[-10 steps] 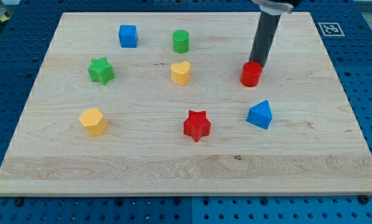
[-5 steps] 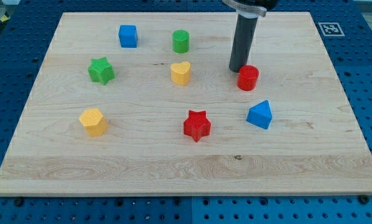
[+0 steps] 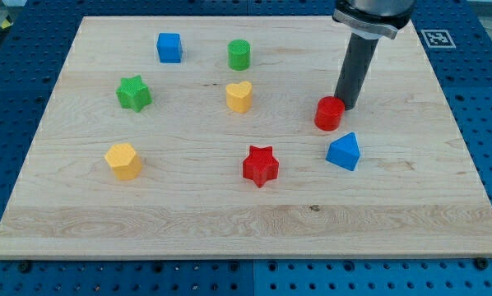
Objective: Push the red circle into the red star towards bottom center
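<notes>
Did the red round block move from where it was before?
Yes. The red circle slid a little toward the view's bottom, closer to the blue block, which stayed put. My tip sits at its upper right edge.

pale wood bench [image 3: 229, 222], matt coloured blocks, dark rod.

the bench shows light, smooth planks with fine grain and a small dark knot. the red circle [image 3: 329, 113], red star [image 3: 260, 165], blue cube [image 3: 169, 47] and green cylinder [image 3: 239, 54] look like matt plastic with fine ribbed layers. the rod ending in my tip [image 3: 346, 107] is dark with a dull sheen under a glossier metal collar. the surrounding blue base [image 3: 476, 66] is perforated.
</notes>
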Tool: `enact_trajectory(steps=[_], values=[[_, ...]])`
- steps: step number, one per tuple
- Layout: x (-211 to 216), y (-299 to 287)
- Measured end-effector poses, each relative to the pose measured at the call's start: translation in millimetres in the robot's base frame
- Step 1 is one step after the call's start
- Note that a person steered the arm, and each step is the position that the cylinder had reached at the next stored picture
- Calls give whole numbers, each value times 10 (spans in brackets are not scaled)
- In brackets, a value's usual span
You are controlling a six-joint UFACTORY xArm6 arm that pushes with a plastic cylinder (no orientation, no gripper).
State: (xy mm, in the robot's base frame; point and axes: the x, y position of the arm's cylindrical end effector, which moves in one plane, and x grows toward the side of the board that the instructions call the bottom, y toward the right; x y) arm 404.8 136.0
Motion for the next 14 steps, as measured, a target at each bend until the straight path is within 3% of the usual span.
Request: enact_trajectory(steps=[5,14], values=[[207,21],[307,-800]])
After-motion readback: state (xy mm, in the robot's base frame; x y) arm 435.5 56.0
